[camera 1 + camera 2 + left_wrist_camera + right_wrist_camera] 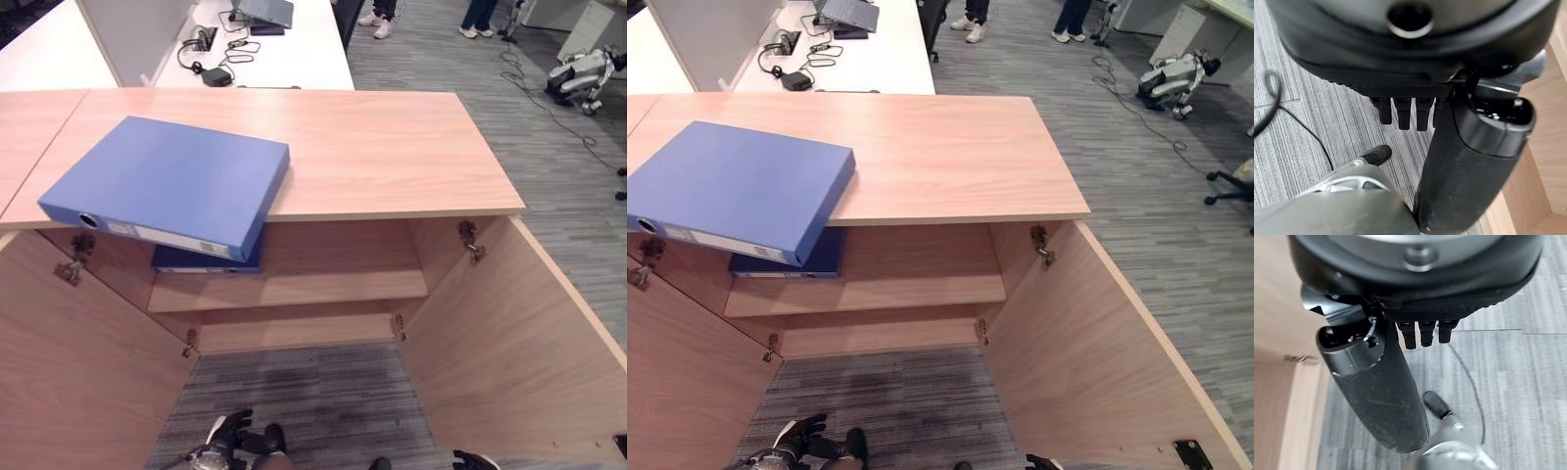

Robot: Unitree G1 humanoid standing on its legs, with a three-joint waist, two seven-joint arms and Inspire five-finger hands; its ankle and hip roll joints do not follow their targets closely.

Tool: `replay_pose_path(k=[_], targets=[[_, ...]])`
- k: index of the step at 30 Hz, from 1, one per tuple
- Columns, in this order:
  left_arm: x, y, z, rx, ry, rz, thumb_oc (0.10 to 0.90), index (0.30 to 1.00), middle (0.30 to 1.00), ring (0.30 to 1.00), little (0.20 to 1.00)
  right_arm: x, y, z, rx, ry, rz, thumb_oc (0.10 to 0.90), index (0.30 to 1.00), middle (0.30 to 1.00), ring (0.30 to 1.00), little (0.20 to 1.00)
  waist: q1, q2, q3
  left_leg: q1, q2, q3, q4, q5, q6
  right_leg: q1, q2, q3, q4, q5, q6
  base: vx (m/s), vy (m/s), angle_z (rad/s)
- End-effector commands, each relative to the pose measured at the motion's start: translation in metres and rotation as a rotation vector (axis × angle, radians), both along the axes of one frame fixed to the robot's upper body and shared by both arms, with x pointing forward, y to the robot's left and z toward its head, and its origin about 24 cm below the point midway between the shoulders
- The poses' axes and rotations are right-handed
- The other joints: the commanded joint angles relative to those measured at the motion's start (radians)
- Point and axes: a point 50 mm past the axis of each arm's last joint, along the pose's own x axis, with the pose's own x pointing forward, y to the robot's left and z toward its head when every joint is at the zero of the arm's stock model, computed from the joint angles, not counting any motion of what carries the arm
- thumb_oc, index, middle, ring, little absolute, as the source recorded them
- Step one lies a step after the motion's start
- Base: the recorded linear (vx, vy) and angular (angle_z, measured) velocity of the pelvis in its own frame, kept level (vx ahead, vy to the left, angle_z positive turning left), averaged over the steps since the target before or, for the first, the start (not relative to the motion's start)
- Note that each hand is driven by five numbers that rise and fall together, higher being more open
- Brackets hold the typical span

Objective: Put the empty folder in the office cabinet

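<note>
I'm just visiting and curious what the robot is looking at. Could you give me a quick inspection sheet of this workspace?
Surface: wooden cabinet, both doors open, top bare but for the folder.
Job's things: blue folder lying flat on top, overhanging the front edge; a darker folder on the shelf inside.
Clutter: nothing seen.
Hands: left hand and right hand hanging beside the legs, fingers relaxed, holding nothing.
Cables: on the white desk behind.
Surroundings: grey carpet, people's feet, a robot dog.

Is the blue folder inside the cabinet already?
No, the blue folder lies on top of the cabinet, its corner sticking out past the front edge.
</note>
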Motion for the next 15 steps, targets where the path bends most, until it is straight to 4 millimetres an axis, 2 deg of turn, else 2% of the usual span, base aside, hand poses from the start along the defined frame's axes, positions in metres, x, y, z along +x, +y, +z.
replay_pose_path(k=[1,4,7,8,9,11,13,14,15], targets=[[-0.013,0.021,0.001,0.073,0.066,-0.037,0.800,0.900,0.900,0.900,0.900,0.007,-0.006,0.003,-0.018,-0.022,0.015,0.800,0.900,0.900,0.900,0.900,0.019,-0.006,-0.027,0.051,0.065,-0.002,-0.027,-0.025,-0.079,0.018,-0.061,0.070,0.002,-0.055,0.077,0.12,0.204,0.05],[-0.015,0.022,0.000,0.079,0.079,-0.051,0.800,0.900,0.900,0.900,0.900,0.004,-0.004,0.002,-0.015,-0.007,0.027,0.800,0.900,0.900,0.900,0.900,0.019,-0.013,-0.041,0.066,0.038,-0.001,-0.056,-0.029,-0.066,0.012,-0.081,0.083,0.025,-0.052,0.085,0.09,0.180,0.16],[-0.012,0.028,0.003,0.100,0.076,-0.058,0.800,0.900,0.900,0.900,0.900,0.003,-0.001,0.001,-0.010,0.005,0.022,0.800,0.900,0.900,0.900,0.900,0.021,-0.022,-0.037,0.072,0.002,0.007,-0.058,-0.045,-0.043,0.001,-0.129,0.093,0.091,-0.045,0.108,0.10,0.269,0.12],[-0.010,0.031,0.005,0.111,0.073,-0.059,0.800,0.900,0.900,0.900,0.900,0.003,-0.002,0.001,-0.008,0.006,0.010,0.800,0.900,0.900,0.900,0.900,0.020,-0.025,-0.033,0.071,-0.022,0.016,-0.057,-0.059,-0.027,-0.009,-0.161,0.092,0.136,-0.038,0.124,0.09,0.252,0.15],[-0.010,0.031,0.005,0.111,0.073,-0.059,0.800,0.900,0.900,0.900,0.900,0.003,-0.001,0.001,-0.008,0.005,0.010,0.800,0.900,0.900,0.900,0.900,0.020,-0.026,-0.033,0.071,-0.024,0.016,-0.057,-0.060,-0.025,-0.010,-0.164,0.093,0.139,-0.039,0.126,0.13,0.329,0.30],[-0.009,0.037,0.007,0.123,0.066,-0.044,0.800,0.900,0.900,0.900,0.900,0.004,0.000,0.000,0.002,-0.001,-0.016,0.800,0.900,0.900,0.900,0.900,0.013,-0.023,-0.029,0.078,-0.057,0.024,-0.059,-0.083,0.002,-0.035,-0.205,0.106,0.234,-0.019,0.146,0.11,0.260,0.33],[-0.009,0.039,0.008,0.126,0.065,-0.033,0.800,0.900,0.900,0.900,0.900,0.005,0.001,0.000,0.006,-0.003,-0.021,0.800,0.900,0.900,0.900,0.900,0.009,-0.021,-0.027,0.088,-0.072,0.029,-0.061,-0.096,0.015,-0.053,-0.224,0.120,0.279,-0.011,0.154,0.10,0.234,0.17],[-0.010,0.042,0.008,0.128,0.062,-0.013,0.800,0.900,0.900,0.900,0.900,0.008,0.000,0.001,0.008,-0.013,-0.028,0.800,0.900,0.900,0.900,0.900,0.005,-0.009,-0.018,0.110,-0.085,0.050,-0.065,-0.112,0.033,-0.088,-0.253,0.114,0.361,0.038,0.168,0.15,0.358,0.13],[-0.012,0.043,0.008,0.130,0.064,-0.004,0.800,0.900,0.900,0.900,0.900,0.010,0.000,0.002,0.009,-0.021,-0.031,0.800,0.900,0.900,0.900,0.900,0.006,0.001,-0.012,0.119,-0.089,0.058,-0.067,-0.120,0.042,-0.101,-0.263,0.100,0.409,0.047,0.169,0.14,0.357,0.06]])
